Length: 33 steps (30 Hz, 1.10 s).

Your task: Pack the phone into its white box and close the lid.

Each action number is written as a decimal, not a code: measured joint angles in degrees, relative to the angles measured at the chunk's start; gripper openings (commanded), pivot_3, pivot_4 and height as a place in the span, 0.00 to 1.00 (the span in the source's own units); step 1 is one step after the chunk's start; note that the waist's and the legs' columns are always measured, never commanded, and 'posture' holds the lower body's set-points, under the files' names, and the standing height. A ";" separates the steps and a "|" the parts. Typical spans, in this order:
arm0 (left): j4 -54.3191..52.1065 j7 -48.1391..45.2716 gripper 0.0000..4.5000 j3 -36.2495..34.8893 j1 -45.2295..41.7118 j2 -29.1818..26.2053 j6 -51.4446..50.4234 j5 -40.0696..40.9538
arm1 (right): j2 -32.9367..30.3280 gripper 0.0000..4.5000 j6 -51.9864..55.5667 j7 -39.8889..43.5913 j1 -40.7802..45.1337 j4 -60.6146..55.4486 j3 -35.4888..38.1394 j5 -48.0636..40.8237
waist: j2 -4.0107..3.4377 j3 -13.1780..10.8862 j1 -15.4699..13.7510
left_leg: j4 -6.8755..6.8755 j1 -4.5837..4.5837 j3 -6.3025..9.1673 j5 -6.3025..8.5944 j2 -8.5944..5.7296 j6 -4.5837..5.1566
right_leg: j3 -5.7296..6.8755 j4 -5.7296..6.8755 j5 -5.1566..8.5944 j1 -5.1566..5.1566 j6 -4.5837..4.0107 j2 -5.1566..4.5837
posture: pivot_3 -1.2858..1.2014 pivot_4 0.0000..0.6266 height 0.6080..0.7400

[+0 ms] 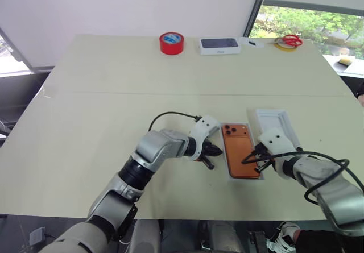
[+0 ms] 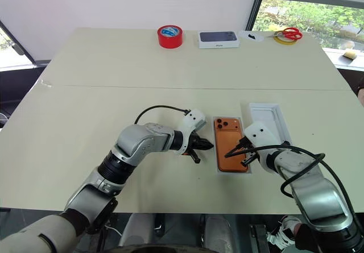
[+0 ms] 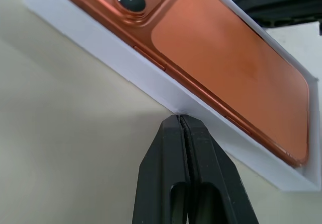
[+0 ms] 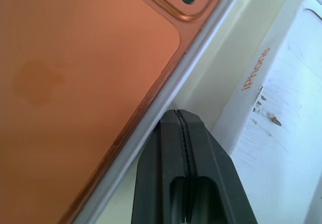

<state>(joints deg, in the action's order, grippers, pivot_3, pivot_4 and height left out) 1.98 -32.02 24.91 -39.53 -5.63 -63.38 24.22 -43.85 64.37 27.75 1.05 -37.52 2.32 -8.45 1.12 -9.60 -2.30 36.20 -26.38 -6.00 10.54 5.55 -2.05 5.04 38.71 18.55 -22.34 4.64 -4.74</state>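
Orange phone [image 2: 230, 144] lying back-up in the white box [image 3: 151, 85], camera cluster at the far end, box resting on the table [image 1: 114, 94] near its front edge. Left gripper [image 1: 209, 155] just beside the box's left wall, fingers pressed together and empty. Right gripper [image 2: 239, 150] at the box's right wall, likewise clamped shut on nothing. Lid [image 2: 272, 120] lying open-side up just right of the box, partly hidden behind the right wrist.

From the left wrist camera: closed black fingertips [image 3: 181, 133] at the foot of the box's outer wall, whether touching it or just short of it not clear; phone's metal edge with side buttons sitting slightly proud of the rim. From the right wrist camera: faint logo on the phone's matte back, orange lettering along the lid's side wall, scuffed marks on the lid's plain inside — none of that legible from the head cameras.

Broad pale cream tabletop, smooth, with a seam running across. At the far edge: a red tape roll [image 1: 172, 42] with blue core, a white box with a dark blue top [image 1: 219, 46], red-handled scissors [image 1: 291, 40] over a yellow tape ring. Behind, a white wall and a window with green foliage.

Matte rigid cardboard, crisp square corners; phone with rounded corners, satin finish, glossy lenses.
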 measured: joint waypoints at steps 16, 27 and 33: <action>-8.36 -6.02 0.00 -6.71 3.80 -12.96 5.61 0.10 | -6.27 0.86 1.27 10.78 6.95 3.70 16.36 -11.77 | -0.05 -0.01 0.42 | -0.01 0.03 -0.01 0.00 0.06 0.00 | -0.02 0.05 -0.01 -0.02 -0.02 0.04 | 0.52 0.24 0.93; -14.23 -16.60 0.00 -7.68 14.13 -22.08 34.47 -6.28 | -0.85 0.86 21.07 2.18 24.03 20.43 9.40 -13.65 | -0.11 0.00 0.16 | -0.02 -0.01 -0.13 0.00 0.06 0.00 | -0.02 0.05 -0.02 -0.10 -0.03 0.01 | 0.52 0.24 0.93; -14.69 -20.32 0.00 -7.80 16.41 -23.24 38.00 -6.21 | 0.09 0.66 23.74 -0.83 27.28 24.60 5.70 -13.00 | -0.12 0.00 0.38 | -0.03 0.00 -0.13 0.00 0.09 0.00 | -0.02 0.07 -0.02 -0.11 -0.03 0.04 | 0.52 0.24 0.93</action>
<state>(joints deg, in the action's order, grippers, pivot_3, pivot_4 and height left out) -12.71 -52.33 17.11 -23.12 -28.88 -25.38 18.01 -43.76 88.11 26.92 28.33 -12.91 8.01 -21.45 1.00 -9.60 -1.92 36.17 -26.37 -6.13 10.54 5.63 -2.05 5.02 38.78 18.53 -22.45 4.61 -4.71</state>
